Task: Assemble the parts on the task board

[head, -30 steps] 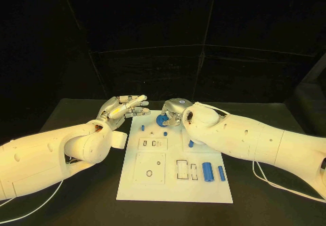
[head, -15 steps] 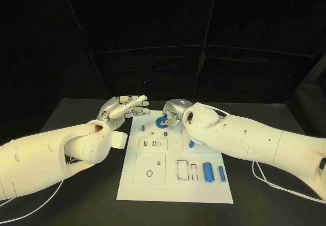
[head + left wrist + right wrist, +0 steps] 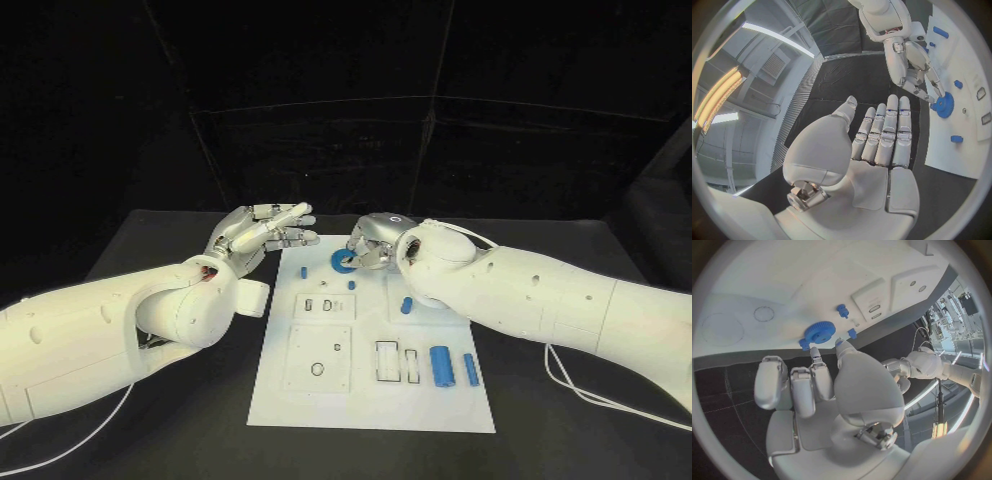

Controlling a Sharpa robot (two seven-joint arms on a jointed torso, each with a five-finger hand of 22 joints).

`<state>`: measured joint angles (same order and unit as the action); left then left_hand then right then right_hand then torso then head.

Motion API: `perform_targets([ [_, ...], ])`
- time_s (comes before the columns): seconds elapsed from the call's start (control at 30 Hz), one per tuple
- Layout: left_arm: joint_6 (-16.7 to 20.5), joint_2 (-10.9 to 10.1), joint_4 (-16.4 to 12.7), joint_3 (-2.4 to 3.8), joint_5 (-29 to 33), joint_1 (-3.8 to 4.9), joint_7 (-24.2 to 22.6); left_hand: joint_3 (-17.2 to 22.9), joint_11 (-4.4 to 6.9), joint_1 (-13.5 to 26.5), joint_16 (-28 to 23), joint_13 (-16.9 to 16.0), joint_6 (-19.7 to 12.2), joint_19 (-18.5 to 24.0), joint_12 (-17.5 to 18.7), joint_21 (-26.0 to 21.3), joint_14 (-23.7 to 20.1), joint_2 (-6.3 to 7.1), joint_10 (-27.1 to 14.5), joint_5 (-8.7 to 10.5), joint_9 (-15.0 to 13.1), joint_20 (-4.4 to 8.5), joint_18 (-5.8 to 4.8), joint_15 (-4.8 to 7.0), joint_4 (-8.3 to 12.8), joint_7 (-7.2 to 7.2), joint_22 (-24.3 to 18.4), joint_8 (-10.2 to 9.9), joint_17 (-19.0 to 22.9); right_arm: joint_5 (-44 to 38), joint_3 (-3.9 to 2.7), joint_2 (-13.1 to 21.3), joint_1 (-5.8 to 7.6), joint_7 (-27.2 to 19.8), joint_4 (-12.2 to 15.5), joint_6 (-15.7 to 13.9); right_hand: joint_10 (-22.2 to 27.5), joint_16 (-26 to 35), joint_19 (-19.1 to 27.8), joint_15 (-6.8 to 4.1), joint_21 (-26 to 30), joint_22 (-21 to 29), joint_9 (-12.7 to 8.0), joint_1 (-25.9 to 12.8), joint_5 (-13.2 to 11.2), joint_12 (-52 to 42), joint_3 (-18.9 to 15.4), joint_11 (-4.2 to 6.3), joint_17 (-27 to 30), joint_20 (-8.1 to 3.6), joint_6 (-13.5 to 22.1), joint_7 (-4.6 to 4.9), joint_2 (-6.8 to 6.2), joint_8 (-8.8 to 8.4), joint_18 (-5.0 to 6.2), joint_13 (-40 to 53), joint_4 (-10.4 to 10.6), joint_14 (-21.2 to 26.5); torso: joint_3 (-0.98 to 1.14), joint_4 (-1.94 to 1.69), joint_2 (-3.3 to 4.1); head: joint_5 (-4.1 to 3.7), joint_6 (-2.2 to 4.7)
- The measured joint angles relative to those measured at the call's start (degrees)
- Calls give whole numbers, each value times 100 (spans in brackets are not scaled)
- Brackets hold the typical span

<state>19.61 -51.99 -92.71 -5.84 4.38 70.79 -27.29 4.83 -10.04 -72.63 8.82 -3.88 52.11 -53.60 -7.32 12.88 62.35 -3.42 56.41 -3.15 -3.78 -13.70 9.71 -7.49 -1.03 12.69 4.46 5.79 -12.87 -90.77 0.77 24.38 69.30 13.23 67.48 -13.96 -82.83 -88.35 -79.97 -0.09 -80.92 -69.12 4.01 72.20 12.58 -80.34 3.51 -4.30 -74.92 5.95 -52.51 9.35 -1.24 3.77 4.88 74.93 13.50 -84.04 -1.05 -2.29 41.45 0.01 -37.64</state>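
The white task board [image 3: 369, 402] lies in the middle of the table. A blue gear [image 3: 343, 262] sits at the board's far end, about flat on it. My right hand [image 3: 374, 244] is just right of the gear, its thumb and one fingertip [image 3: 814, 351] parted, letting go of the gear [image 3: 820, 332]. From the left wrist, the gear [image 3: 944, 105] shows under those same fingers. My left hand [image 3: 267, 231] hovers off the board's far left corner, flat and holding nothing. Small blue pegs [image 3: 304, 270] [image 3: 351, 284] [image 3: 407, 305] rest on the board.
Two blue cylinders, a thick one [image 3: 440, 365] and a thin one [image 3: 470, 369], lie at the board's near right beside rectangular slots [image 3: 397, 360]. More recesses [image 3: 325, 305] [image 3: 317, 357] sit left of centre. Black table surrounds the board.
The right hand has tipped the gear from a tilted hold to nearly flat on the board and shifted slightly right. The left hand has stayed still.
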Motion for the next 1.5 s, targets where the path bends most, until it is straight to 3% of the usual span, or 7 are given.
perform_targets([
  [0.2,-5,-54,6,0,0,1,6,-17,0,0,-21,0,0,0,0,0,0,0,0,0,0,0,0,0,17,0,-9,-24,-13,722,0,895,6,-570,584,-646,0,0,0,0,0,-13,-1,405,112,0,84,0,0,0,-31,4,27,0,1,0,-278,0,1,37,-5,-3,54],
  [0.33,-7,-80,3,0,0,1,8,-17,0,0,-21,0,0,0,0,0,0,0,0,0,0,0,0,0,17,0,-9,-24,-13,1422,-1,1483,43,-958,798,-782,1,0,0,0,0,-1,0,603,116,0,115,0,0,0,-57,16,-32,0,0,0,-465,0,5,80,-11,-4,84],
  [0.57,-14,-81,4,-1,0,2,12,0,0,-20,-21,0,0,0,0,0,0,-20,0,0,0,0,0,0,32,0,-8,-24,-20,2434,2,2072,52,-1537,683,-712,1,0,0,0,0,-39,-5,834,116,0,135,0,1,0,-94,9,-146,0,0,1,-705,0,32,157,-19,-38,145],
  [0.73,-24,-52,28,-1,0,3,13,1,0,-20,-21,0,0,0,0,0,0,-20,0,0,0,0,0,0,33,0,-8,-24,-20,2771,5,2217,46,-1830,447,-597,1,0,0,0,0,-39,-7,886,116,0,133,0,1,0,-93,9,-198,0,0,1,-766,0,46,165,-18,-108,148],
  [0.9,-38,-16,66,-1,-1,3,15,1,0,-20,-21,0,0,0,0,0,0,-20,0,0,0,0,0,0,33,0,-8,-24,-19,2904,5,2274,-3,-2018,239,-488,2,0,0,0,0,-38,-12,916,116,27,110,0,1,-1,-93,9,-228,0,-1,1,-789,0,44,155,-18,-145,137],
  [1.23,-55,12,135,-2,-1,2,17,1,0,-20,-21,0,0,0,0,0,0,-20,0,0,0,0,0,0,33,0,-13,-24,-19,3005,12,2310,-339,-2254,27,-355,2,0,0,0,0,-29,-12,916,116,48,85,0,1,-1,-93,9,-228,0,0,1,-815,0,32,143,-18,-165,108],
  [1.5,-63,41,164,-2,-1,1,18,1,0,-20,-21,0,0,0,0,0,0,-20,0,0,0,0,0,0,33,0,-13,-24,-24,3042,7,2168,-423,-2384,-199,-348,2,0,0,0,0,-29,-17,916,116,48,78,0,1,-1,-93,10,-228,0,-1,1,-821,0,26,141,-21,-196,93],
])
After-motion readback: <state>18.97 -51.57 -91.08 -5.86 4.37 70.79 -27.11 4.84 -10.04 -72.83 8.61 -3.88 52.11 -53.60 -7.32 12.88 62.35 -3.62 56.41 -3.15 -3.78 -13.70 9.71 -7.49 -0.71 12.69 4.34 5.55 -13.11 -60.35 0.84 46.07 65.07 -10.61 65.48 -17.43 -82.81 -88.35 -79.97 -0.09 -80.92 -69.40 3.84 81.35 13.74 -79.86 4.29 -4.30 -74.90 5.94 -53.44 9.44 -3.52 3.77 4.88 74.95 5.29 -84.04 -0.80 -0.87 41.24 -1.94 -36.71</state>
